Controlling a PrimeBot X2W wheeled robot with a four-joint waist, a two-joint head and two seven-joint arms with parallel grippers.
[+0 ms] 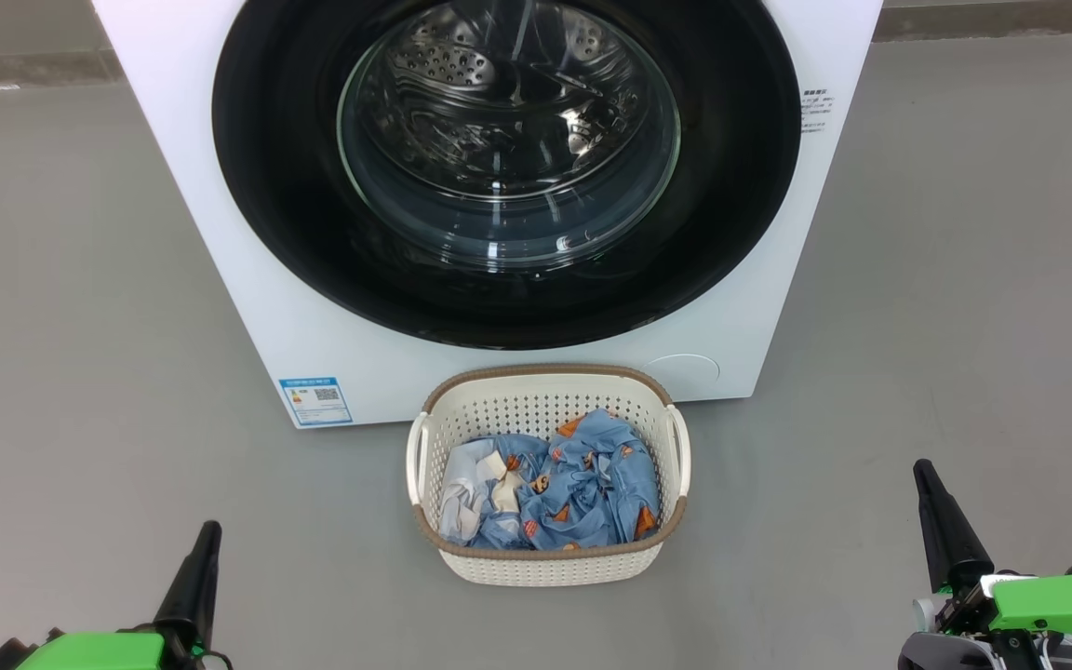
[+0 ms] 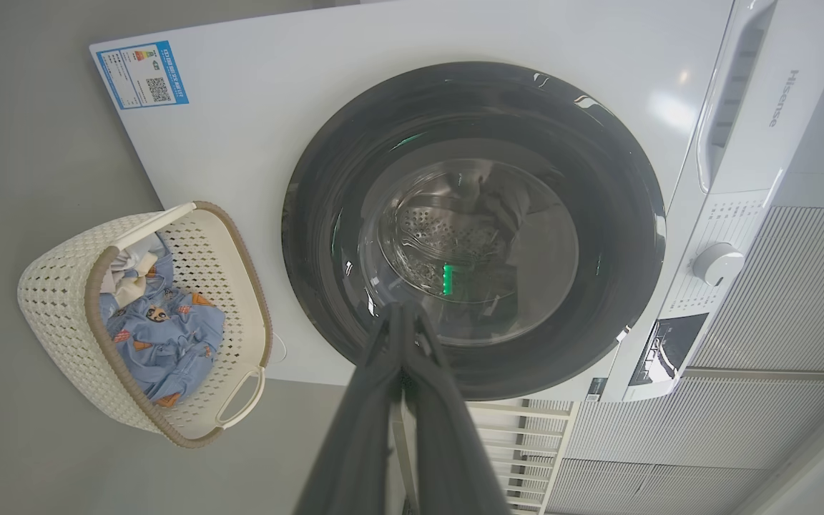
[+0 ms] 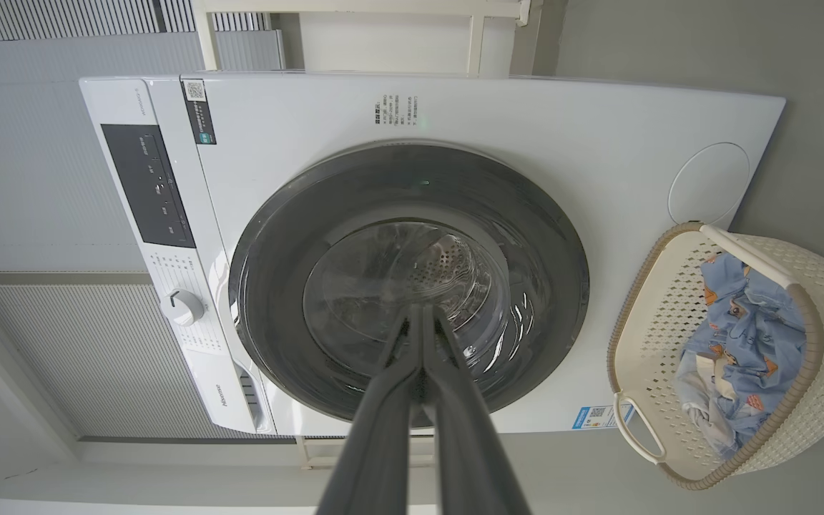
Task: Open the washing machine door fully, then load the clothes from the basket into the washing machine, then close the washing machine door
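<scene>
Our left gripper and right gripper each carry long, tapering matte-black fingers rising from a bright green wrist housing; we see pale grey metal parts beside the right one.

The head view looks forward and down from above, the basket ahead of and between the left gripper and the right gripper. Each wrist view, rolled sideways, looks along its own jaws, the washing machine door straight beyond their tips and not close; the basket lies off to one side. All three share door, basket and the washing machine front
</scene>
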